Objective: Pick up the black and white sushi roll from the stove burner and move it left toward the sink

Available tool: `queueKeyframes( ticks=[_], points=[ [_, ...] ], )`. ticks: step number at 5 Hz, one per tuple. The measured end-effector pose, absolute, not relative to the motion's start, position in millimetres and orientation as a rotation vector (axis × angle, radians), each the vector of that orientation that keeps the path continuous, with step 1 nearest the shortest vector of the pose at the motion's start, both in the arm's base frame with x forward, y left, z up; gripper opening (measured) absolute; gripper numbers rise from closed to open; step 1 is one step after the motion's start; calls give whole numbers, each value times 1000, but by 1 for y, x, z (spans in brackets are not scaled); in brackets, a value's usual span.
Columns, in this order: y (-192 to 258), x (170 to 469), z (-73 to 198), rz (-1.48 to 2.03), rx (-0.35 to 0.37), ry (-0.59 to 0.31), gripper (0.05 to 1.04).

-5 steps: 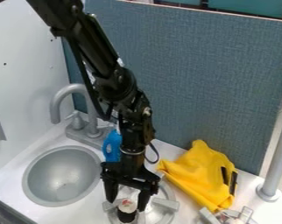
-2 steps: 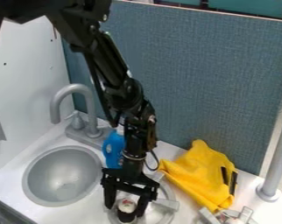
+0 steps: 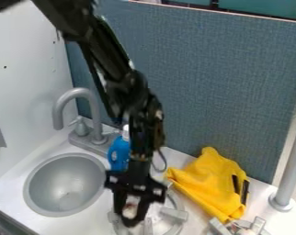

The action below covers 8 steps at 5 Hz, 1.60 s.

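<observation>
Claw [image 3: 131,219] hangs over the left of two burners [image 3: 175,214], right at one small pale thing [image 3: 131,205]; whether it is clamped on that, I cannot tell. One blue bottle [image 3: 118,155] stands behind, near one round sink [image 3: 65,183] and one curved faucet [image 3: 96,117]. One yellow cloth [image 3: 206,181] lies near one gray post [image 3: 292,167]. The counter [image 3: 14,189] is white, with a white wall [image 3: 27,69] at one side and a blue panel [image 3: 193,82] behind.

We noted bright, diffuse light: the counter [image 3: 71,225] around the gripper [image 3: 132,215] looked nearly white, a soft sheen lit the sink basin [image 3: 64,183] beside it, and the arm [image 3: 107,50] above read almost black.
</observation>
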<state>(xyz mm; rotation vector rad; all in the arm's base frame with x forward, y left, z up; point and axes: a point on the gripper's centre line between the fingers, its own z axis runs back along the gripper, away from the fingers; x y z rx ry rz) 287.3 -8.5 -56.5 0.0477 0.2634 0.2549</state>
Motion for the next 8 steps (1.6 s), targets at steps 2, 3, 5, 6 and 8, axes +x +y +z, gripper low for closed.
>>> queueKeyframes(
  ticks=[2, 3, 5, 6, 8],
  points=[
    [15, 269, -8, 370, 85, 220, 498],
    [39, 250, -14, 495, 137, 260, 498],
    [76, 242, -53, 557, 211, 195, 498],
    [78, 250, -77, 497, 197, 208, 498],
    [78, 267, -99, 466, 146, 164, 523]
  ],
)
